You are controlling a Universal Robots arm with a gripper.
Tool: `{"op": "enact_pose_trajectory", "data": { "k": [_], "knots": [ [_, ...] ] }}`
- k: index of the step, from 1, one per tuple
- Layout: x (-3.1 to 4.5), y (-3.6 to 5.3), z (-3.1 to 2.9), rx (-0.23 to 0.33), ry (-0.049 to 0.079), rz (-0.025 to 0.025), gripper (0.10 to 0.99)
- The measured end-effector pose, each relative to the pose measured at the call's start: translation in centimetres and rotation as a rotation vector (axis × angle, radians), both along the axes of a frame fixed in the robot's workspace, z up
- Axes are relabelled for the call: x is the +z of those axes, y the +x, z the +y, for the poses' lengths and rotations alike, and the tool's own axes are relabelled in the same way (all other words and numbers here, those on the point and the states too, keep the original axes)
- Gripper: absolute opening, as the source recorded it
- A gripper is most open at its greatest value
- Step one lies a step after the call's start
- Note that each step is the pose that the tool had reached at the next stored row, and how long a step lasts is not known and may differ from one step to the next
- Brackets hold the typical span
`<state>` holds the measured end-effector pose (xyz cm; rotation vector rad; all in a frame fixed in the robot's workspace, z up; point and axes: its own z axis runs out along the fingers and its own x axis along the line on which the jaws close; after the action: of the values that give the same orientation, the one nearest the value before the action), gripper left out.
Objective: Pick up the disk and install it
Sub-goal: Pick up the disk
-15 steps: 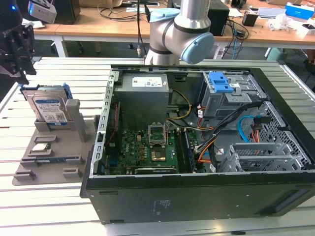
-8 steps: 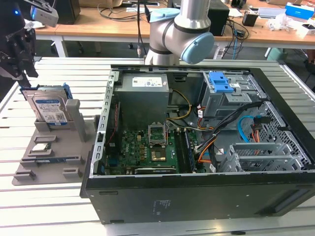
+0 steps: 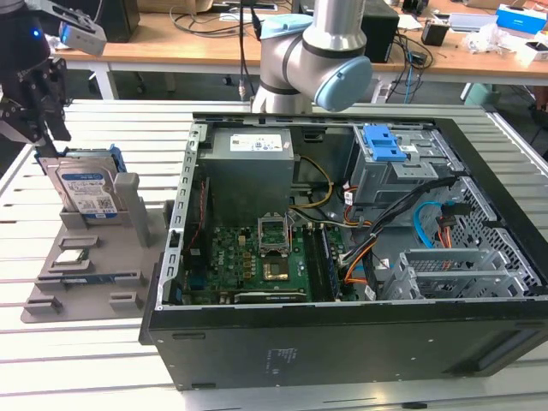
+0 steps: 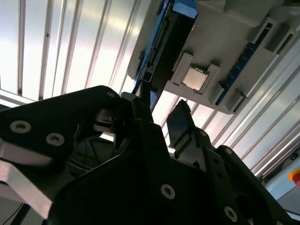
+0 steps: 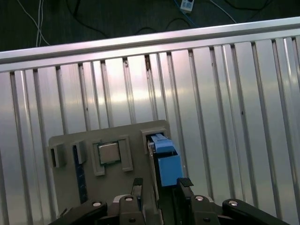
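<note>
End effector (image 5: 161, 183) spread apart just above the disk (image 3: 86, 187), which stands ungripped in its grey holder (image 3: 111, 257); pickup and install into computer case (image 3: 282, 351) not done.

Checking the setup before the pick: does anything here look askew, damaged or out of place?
Nothing stands out. The disk stands on edge in its slot of the grey holder, the processor chip lies flat in its pocket, and the open gripper straddles the disk's top edge.

Behind the slatted metal table (image 3: 86, 360) stand wooden desks (image 3: 171, 50).
</note>
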<state>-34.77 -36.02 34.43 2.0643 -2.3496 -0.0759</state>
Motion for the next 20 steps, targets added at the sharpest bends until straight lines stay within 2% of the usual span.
{"op": "enact_pose_trajectory", "data": {
  "k": [1,3,8,10,13,20],
  "knots": [
    [-0.21,0.0,0.46,0.009,0.0,0.0,0.42],
    [-0.42,0.0,0.84,0.021,0.0,-0.0001,0.42],
    [-1.13,0.0,0.93,0.135,0.0,0.0,0.42],
    [-1.5,0.0,0.93,0.156,0.0,-0.0001,0.42],
    [-2.53,0.0,0.93,0.171,0.0,-0.0001,0.42],
    [-4.27,0.05,0.93,0.174,0.0,-0.0001,0.42]
  ]
}}
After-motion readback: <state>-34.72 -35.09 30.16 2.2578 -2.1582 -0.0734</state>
